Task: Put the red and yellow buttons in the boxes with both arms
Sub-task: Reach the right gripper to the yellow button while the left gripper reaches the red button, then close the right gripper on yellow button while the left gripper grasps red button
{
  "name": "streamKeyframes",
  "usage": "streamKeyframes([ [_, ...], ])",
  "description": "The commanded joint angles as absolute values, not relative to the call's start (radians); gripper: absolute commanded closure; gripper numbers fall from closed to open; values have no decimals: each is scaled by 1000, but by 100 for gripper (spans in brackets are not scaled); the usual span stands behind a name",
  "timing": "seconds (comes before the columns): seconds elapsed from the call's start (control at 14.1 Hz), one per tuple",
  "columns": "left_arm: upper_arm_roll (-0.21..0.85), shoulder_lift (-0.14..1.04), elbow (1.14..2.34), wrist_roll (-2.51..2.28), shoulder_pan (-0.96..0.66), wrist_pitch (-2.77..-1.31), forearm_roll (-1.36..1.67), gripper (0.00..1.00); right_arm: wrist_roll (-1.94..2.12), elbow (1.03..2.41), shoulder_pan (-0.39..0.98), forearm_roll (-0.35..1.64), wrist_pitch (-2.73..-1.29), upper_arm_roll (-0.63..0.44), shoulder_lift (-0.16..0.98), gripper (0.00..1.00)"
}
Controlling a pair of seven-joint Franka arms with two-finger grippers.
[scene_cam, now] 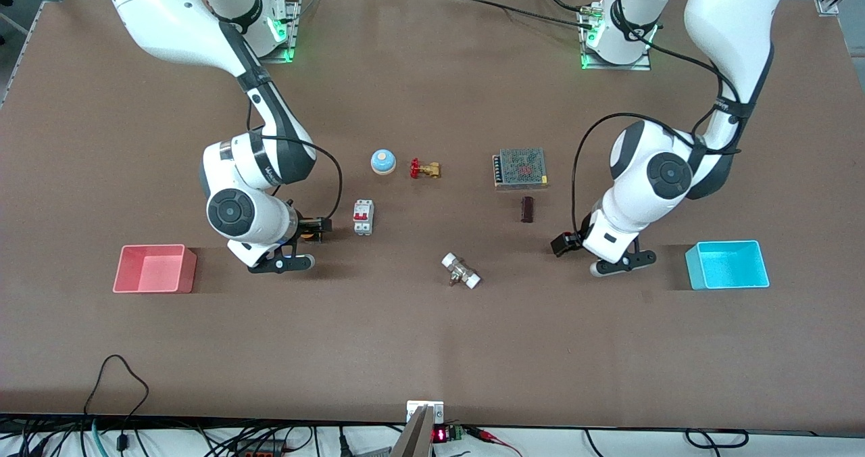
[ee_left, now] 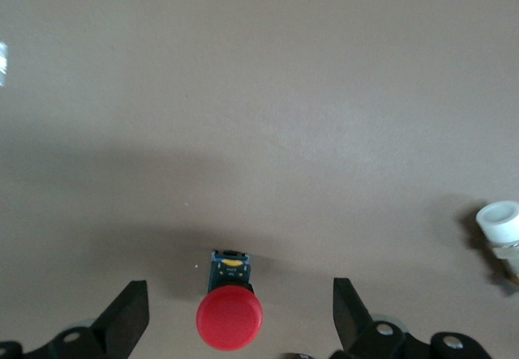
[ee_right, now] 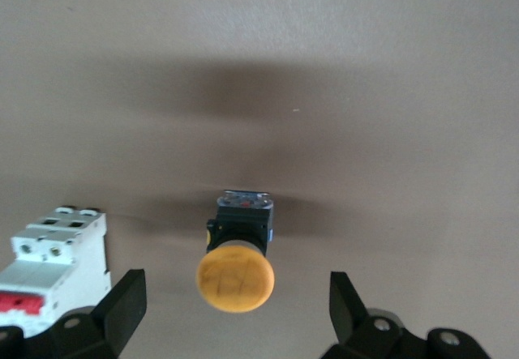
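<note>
The red button [ee_left: 229, 317] lies on the brown table between the open fingers of my left gripper [ee_left: 239, 283]; in the front view that gripper [scene_cam: 563, 243] hides it. The yellow button [ee_right: 235, 276] lies between the open fingers of my right gripper [ee_right: 236, 274]; in the front view only a sliver of orange [scene_cam: 308, 235] shows under that gripper [scene_cam: 317, 227]. Neither gripper touches its button. The pink box [scene_cam: 155, 282] stands empty at the right arm's end of the table. The cyan box [scene_cam: 730, 278] stands empty at the left arm's end.
A white circuit breaker [scene_cam: 363, 217] stands close beside the right gripper and also shows in the right wrist view [ee_right: 53, 254]. A blue bell [scene_cam: 383, 161], brass valve [scene_cam: 425, 169], meshed power supply [scene_cam: 520, 167], dark block [scene_cam: 527, 209] and white fitting [scene_cam: 461, 271] lie mid-table.
</note>
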State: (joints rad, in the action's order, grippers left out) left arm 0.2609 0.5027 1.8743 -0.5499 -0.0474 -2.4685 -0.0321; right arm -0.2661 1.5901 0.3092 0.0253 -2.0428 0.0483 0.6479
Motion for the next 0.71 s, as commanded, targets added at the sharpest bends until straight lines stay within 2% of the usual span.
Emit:
streamKeyframes([
  [0.0, 250, 512, 1897, -577, -63, -2485, -69, 0, -294, 1621, 316, 40, -2075, 44, 650, 0],
  [0.28, 245, 540, 1905, -591, -81, -2485, -94, 2, -311, 1669, 316, 40, -2140, 44, 652, 0],
  [0.43, 245, 541, 1907, -591, -81, -2485, -94, 8, -316, 1669, 316, 40, -2140, 44, 652, 0],
  [0.57, 244, 546, 1908, -591, -81, -2485, -95, 19, -319, 1667, 314, 40, -2141, 44, 652, 0],
  [0.64, 244, 546, 1908, -591, -81, -2485, -95, 25, -318, 1667, 314, 40, -2141, 44, 653, 3],
])
